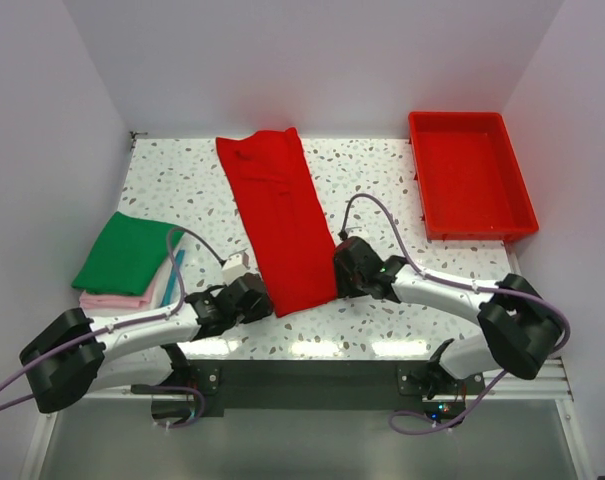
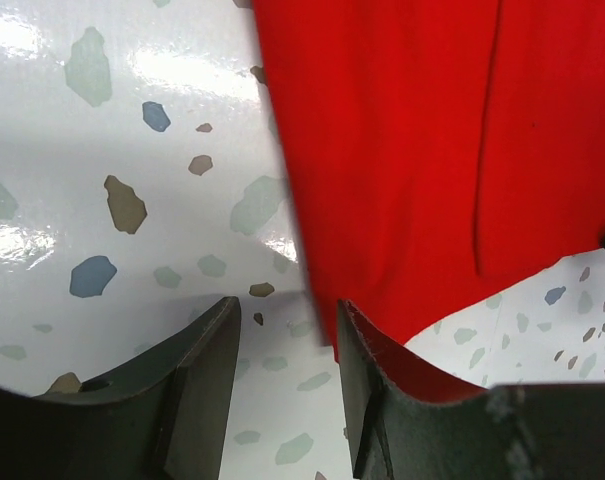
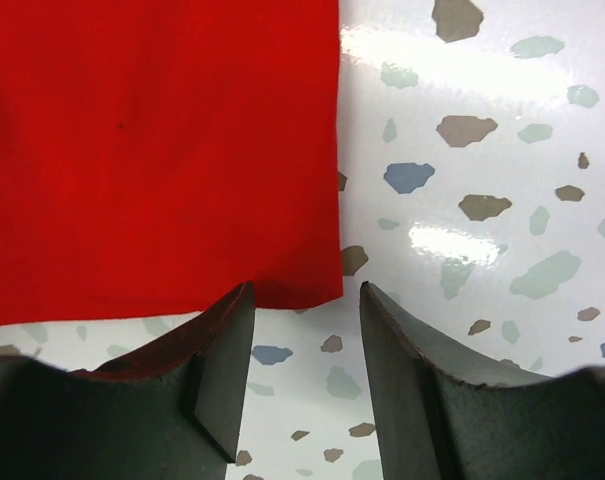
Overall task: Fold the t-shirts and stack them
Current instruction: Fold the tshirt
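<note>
A bright red t-shirt (image 1: 282, 220), folded into a long strip, lies slanted from the back middle of the table towards the front. My left gripper (image 1: 262, 298) stands open at its near left corner. In the left wrist view that gripper (image 2: 287, 315) frames bare table, and the red t-shirt (image 2: 402, 150) edge meets the right finger (image 2: 382, 400). My right gripper (image 1: 340, 270) is open at the near right corner. In the right wrist view the red t-shirt (image 3: 162, 150) corner lies just ahead of this gripper (image 3: 304, 290). Neither holds cloth.
A folded green t-shirt (image 1: 125, 252) tops a stack at the left with a pale pink one (image 1: 117, 299) and a teal edge (image 1: 172, 275) beneath. A rigid red tray (image 1: 472, 175) sits at the back right. White walls close in the speckled table (image 1: 182, 180).
</note>
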Robot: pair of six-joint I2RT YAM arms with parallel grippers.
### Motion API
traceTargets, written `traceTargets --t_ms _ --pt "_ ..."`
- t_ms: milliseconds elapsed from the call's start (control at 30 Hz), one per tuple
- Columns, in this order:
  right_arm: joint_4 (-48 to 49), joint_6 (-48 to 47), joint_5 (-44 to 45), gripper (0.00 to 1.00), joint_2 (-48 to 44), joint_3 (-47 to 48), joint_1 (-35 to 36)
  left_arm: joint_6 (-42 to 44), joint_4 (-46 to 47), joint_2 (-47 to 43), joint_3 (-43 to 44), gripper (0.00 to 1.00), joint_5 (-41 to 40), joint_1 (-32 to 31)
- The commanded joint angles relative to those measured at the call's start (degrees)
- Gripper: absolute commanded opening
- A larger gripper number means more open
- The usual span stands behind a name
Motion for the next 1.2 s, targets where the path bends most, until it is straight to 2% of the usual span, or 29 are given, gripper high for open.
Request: traceTargets --t_ms 0,533,733,867,933,967,1067,1167 --pt "-1.3 -1.1 6.9 0.49 1.9 3.3 0.8 -0.6 2.1 0.7 2.3 0.48 -2.6 -0.8" --pt "-2.6 -2.9 8.5 0.42 7.0 7.6 3.6 2.1 2.5 5.0 5.9 0.47 -2.0 -1.8" --pt "-2.6 -2.3 8.9 0.32 8.6 7.8 3.6 2.1 1.8 6.0 6.4 0.42 -2.1 -1.8" --pt "-2.9 -2.1 9.3 0.17 8.3 7.9 3.6 2.1 1.2 6.5 6.7 0.33 -1.9 -1.9" --pt "-3.2 -2.0 9.6 0.13 7.9 7.8 3.6 2.2 1.1 6.4 6.6 0.28 -1.9 -1.9" --pt "-3.3 -1.9 9.7 0.11 7.5 7.8 3.6 2.4 1.2 6.5 6.5 0.21 -1.8 -1.9" --pt "-4.1 -1.8 10.3 0.07 6.7 7.7 3.6 2.6 1.3 6.9 6.4 0.12 -1.2 -1.9" --pt "-4.9 -1.5 10.4 0.05 5.5 7.6 3.6 3.1 1.1 7.2 6.3 0.06 -0.9 -1.9"
